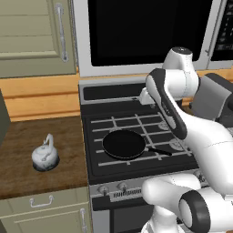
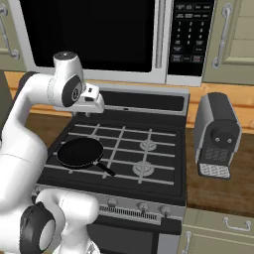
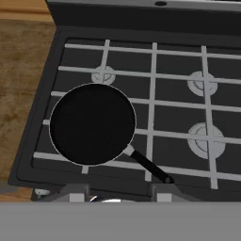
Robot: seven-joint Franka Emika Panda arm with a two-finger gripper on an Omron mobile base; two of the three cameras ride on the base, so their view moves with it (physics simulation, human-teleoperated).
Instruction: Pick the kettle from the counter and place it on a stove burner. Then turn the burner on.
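The small silvery-grey kettle (image 1: 45,156) stands upright on the brown wood counter (image 1: 27,136), left of the stove, with nothing touching it. My gripper (image 3: 120,194) hovers high over the front of the black cooktop (image 3: 174,117) and looks down on it. Its fingertips (image 3: 77,193) are apart with nothing between them. It is well to the right of the kettle and above it. A black frying pan (image 3: 92,124) covers the front left burner. Three pale burner rings are bare: back left (image 3: 103,74), back right (image 3: 202,83) and front right (image 3: 206,141).
Stove knobs (image 2: 143,206) line the front panel. A grey coffee machine (image 2: 217,133) stands on the counter right of the stove. A microwave (image 2: 94,34) hangs above the cooktop, and the pan's handle (image 3: 150,168) points to the front right.
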